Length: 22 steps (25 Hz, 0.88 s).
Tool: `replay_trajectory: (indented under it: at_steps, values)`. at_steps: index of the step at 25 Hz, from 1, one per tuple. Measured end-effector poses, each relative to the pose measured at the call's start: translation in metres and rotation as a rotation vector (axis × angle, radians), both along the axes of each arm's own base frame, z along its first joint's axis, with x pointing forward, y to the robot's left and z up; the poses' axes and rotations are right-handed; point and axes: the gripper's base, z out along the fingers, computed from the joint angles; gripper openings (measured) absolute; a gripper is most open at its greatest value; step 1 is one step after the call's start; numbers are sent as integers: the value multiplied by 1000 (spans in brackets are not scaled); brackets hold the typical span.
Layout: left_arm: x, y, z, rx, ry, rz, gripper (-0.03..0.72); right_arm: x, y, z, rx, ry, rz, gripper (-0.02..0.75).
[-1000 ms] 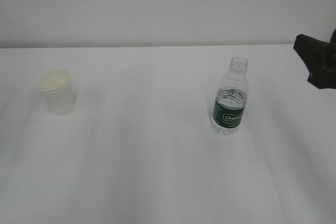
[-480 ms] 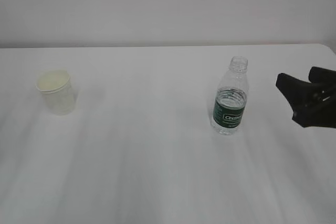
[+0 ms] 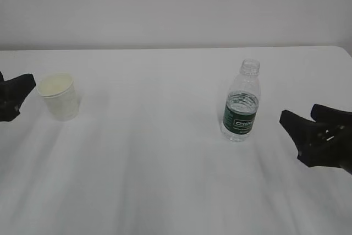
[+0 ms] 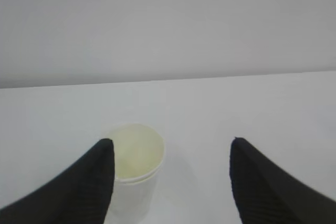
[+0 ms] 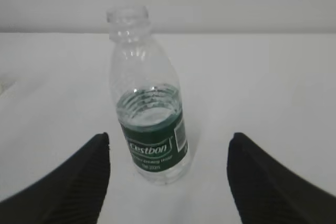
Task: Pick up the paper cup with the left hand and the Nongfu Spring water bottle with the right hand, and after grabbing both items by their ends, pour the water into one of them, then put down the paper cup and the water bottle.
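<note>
Both pincers are held apart and nothing is gripped. On the right, the right hand (image 3: pixel 308 127) is seen low beside the C'estbon water bottle (image 3: pixel 241 103), short of contact; the uncapped bottle stands upright right of centre on the white table (image 3: pixel 159 163), partly filled, its dark green label facing forward. At the far left, the left hand (image 3: pixel 14 94) is poised just beside the paper cup (image 3: pixel 59 96), a white tapered cup standing upright with a cream inside.

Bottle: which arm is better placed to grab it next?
Right. Its open tool already faces the bottle, which stands upright and uncapped between the fingers' line. The left tool sits across the table, lined up on the cup.
</note>
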Motion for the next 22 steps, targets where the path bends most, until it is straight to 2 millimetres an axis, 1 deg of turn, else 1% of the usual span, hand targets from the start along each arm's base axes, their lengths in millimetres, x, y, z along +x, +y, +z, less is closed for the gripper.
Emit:
replay_trajectory:
  at_steps: [4, 8, 22]
  values:
    - [-2, -3, -7, -3, 2, -32, 494, 3, 0, -19, -7, 80, -1, 533]
    - [-2, -7, -13, 15, 20, -82, 494, 3, 0, -29, -11, 125, -6, 532]
    - [1, -10, -24, -13, 16, -111, 493, 12, 0, -25, -1, 93, -27, 533]
